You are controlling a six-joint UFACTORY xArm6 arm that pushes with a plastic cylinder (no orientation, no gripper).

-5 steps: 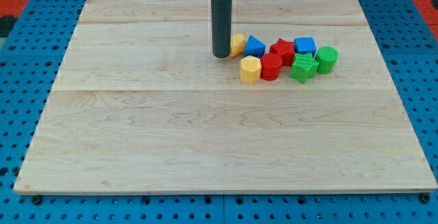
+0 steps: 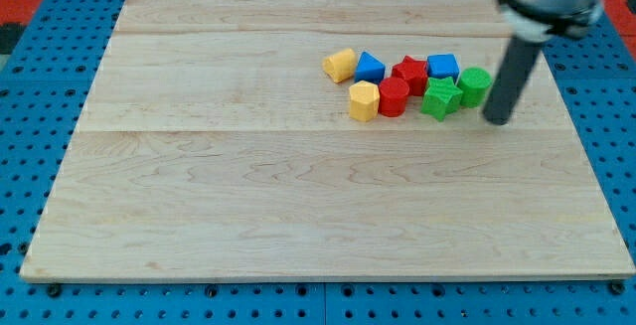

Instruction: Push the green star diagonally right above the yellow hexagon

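The green star (image 2: 439,97) lies in a cluster of blocks at the board's upper right, right of a red block (image 2: 394,96). The yellow hexagon (image 2: 364,100) lies at the cluster's lower left, touching that red block. My tip (image 2: 496,119) stands on the board just right of a green round block (image 2: 474,85), a short way right of the green star and slightly lower. The tip touches no block that I can see.
A yellow block (image 2: 341,65), a blue block (image 2: 370,67), a red star (image 2: 410,72) and another blue block (image 2: 443,66) form the cluster's upper row. The wooden board (image 2: 298,196) sits on a blue pegboard.
My tip has moved from the left of the yellow block at the cluster's upper left to the right side of the cluster, beside the green round block. The blocks have not moved.
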